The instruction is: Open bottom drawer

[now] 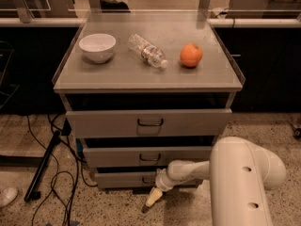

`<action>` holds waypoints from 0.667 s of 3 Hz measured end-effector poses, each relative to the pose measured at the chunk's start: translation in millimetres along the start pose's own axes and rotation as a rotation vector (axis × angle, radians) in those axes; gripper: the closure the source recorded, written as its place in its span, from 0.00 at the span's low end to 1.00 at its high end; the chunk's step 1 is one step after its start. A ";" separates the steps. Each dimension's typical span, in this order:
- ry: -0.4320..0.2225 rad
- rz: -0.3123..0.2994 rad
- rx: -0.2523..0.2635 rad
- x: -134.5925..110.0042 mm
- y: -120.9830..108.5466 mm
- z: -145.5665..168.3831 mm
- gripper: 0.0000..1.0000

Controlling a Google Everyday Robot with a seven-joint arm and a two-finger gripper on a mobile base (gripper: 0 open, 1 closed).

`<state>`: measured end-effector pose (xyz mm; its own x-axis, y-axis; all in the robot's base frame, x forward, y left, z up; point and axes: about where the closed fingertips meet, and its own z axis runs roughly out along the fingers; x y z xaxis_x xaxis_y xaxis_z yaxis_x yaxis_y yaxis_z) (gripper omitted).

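Note:
The bottom drawer point(123, 178) is the lowest, shortest grey front of the grey cabinet, just above the floor. Its dark loop handle point(148, 179) sits at centre, partly hidden by my arm. My gripper point(151, 200) points down toward the floor just below and in front of that handle, at the end of the white arm point(188, 170) reaching in from the right. The middle drawer point(149, 156) and the tall top drawer point(149, 122) sit above it.
On the cabinet top stand a white bowl point(97, 46), a lying plastic bottle point(148, 50) and an orange point(191, 55). Black cables point(59, 182) and a dark pole point(43, 165) lie on the speckled floor at left. My white arm body point(242, 182) fills the lower right.

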<state>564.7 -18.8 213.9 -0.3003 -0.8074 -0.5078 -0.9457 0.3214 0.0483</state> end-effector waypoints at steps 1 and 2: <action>-0.006 0.001 -0.020 2.3 -3.5 18.5 0.00; -0.006 -0.002 -0.033 3.2 -5.6 29.2 0.00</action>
<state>572.7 -8.7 186.9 -0.2976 -0.8048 -0.5135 -0.9500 0.3029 0.0758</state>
